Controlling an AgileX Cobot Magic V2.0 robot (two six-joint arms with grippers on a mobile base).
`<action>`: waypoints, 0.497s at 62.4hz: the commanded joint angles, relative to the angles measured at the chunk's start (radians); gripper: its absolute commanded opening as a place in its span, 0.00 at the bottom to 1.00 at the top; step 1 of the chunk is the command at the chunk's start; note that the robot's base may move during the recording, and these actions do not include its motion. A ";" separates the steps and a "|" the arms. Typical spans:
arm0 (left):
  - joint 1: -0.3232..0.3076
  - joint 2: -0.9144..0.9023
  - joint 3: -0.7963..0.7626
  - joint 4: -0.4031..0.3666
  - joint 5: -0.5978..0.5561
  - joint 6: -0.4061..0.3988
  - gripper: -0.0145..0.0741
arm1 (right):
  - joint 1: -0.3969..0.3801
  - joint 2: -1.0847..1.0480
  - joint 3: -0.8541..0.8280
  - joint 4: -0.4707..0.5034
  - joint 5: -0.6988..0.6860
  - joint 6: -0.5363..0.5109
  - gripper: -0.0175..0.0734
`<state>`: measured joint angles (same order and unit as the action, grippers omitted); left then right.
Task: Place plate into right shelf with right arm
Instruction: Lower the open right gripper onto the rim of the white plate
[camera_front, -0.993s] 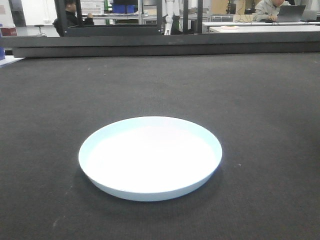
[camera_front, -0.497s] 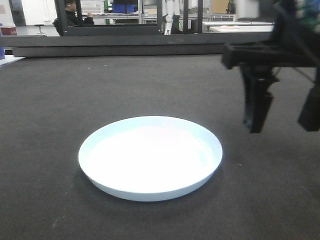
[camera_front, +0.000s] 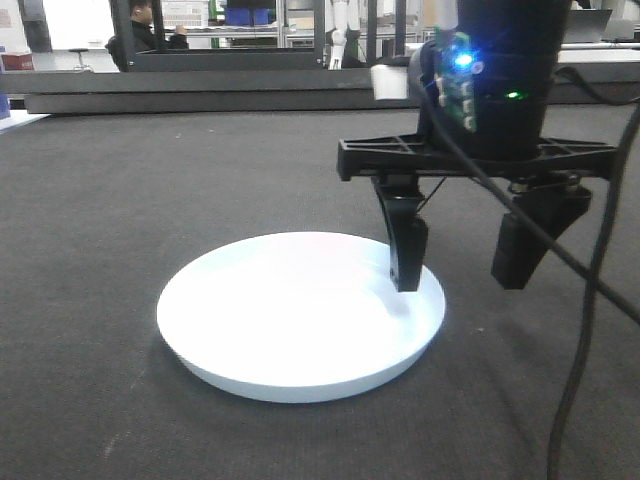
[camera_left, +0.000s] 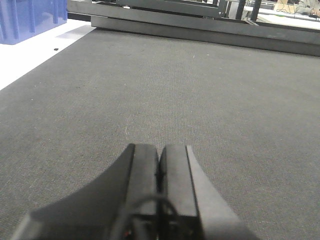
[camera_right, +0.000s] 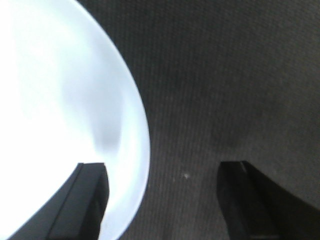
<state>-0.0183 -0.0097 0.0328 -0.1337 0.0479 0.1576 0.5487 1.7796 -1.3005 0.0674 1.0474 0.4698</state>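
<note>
Exterior front-facing view: the plate (camera_front: 300, 318) lies flat on the dark bench (camera_front: 150, 180), low and center in the frame. The right arm (camera_front: 500, 70) comes down from the upper right, with a blue light (camera_front: 462, 60) lit beside a small green circuit board (camera_front: 455, 95) and a black cable (camera_front: 590, 330) trailing to the lower right. Below its black crossbar (camera_front: 470, 158) the right claw (camera_front: 457, 282) is spread wide and grasps nothing. 1 finger hangs over the plate's right inner edge, the other over bare bench just beyond the rim. Whether the inner finger touches the plate I cannot tell.

Only the right wrist view shows this straddle from above: the rim curves down between the 2 fingers (camera_right: 82, 200), and a grey shadow falls on the white surface.

Only the left wrist view shows the left claw (camera_left: 160, 165), at bottom center, pads pressed together on nothing, over open bench, with a blue crate (camera_left: 30, 20) at upper left.

Half a second earlier the right claw stood at the right edge of the frame, clear of the plate; 1 second earlier it was out of view altogether. The plate has not shifted.
</note>
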 joint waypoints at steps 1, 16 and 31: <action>-0.002 -0.010 0.010 -0.008 -0.090 -0.007 0.02 | 0.000 -0.020 -0.045 0.004 -0.024 0.013 0.80; -0.002 -0.010 0.010 -0.008 -0.090 -0.007 0.02 | 0.000 0.027 -0.044 -0.020 -0.051 0.033 0.58; -0.002 -0.010 0.010 -0.008 -0.090 -0.007 0.02 | 0.001 -0.019 -0.044 -0.022 -0.071 0.033 0.24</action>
<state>-0.0183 -0.0097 0.0328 -0.1337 0.0479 0.1576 0.5526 1.8385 -1.3161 0.0626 0.9957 0.5014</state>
